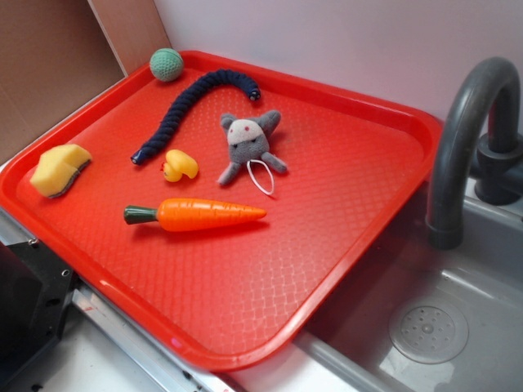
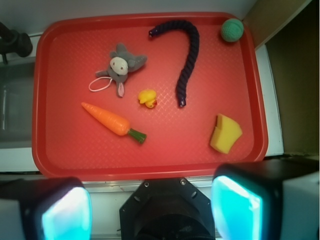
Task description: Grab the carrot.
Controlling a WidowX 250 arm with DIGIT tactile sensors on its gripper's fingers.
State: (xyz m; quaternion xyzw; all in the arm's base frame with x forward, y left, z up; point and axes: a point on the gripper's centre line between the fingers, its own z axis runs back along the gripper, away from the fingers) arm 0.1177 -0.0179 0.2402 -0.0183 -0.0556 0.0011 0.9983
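Note:
The carrot is glossy orange with a short dark green stem and lies flat on the red tray, in its front half. In the exterior view its tip points right and no gripper shows there. In the wrist view my gripper hangs high above the tray's near edge, well apart from the carrot. Its two cyan-lit fingers stand wide apart with nothing between them.
On the tray also lie a grey plush mouse, a small yellow duck, a dark blue rope, a green ball and a yellow sponge. A grey sink with a faucet lies to the right.

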